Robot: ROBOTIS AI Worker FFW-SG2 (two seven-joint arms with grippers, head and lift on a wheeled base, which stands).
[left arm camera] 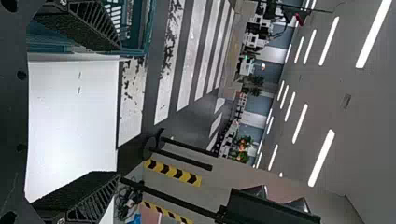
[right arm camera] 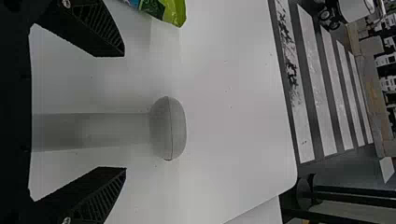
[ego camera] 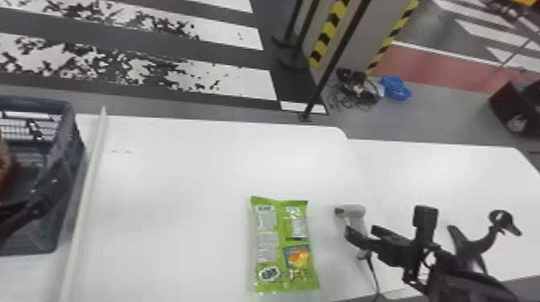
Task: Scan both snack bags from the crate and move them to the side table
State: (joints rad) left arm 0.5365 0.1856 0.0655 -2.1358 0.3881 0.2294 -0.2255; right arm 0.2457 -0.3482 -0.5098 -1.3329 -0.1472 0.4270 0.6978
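In the head view my left gripper (ego camera: 34,209) is by the near side of the crate (ego camera: 60,237) at the left edge; in the left wrist view the left gripper (left arm camera: 119,112) is open with nothing held. A red and brown item (ego camera: 7,164) lies inside the crate. The green snack bag (ego camera: 281,245) lies flat on the white table. To its right, my right gripper (ego camera: 357,235) is at the grey scanner (ego camera: 354,211). The right wrist view has the right gripper (right arm camera: 125,112) open, its fingers on either side of the scanner's handle (right arm camera: 98,130).
A raised white strip (ego camera: 86,192) runs along the table beside the crate. An empty black scanner stand (ego camera: 474,245) stands to the right, past the right arm. Black poles (ego camera: 333,60) rise behind the table, with cables (ego camera: 355,90) on the floor.
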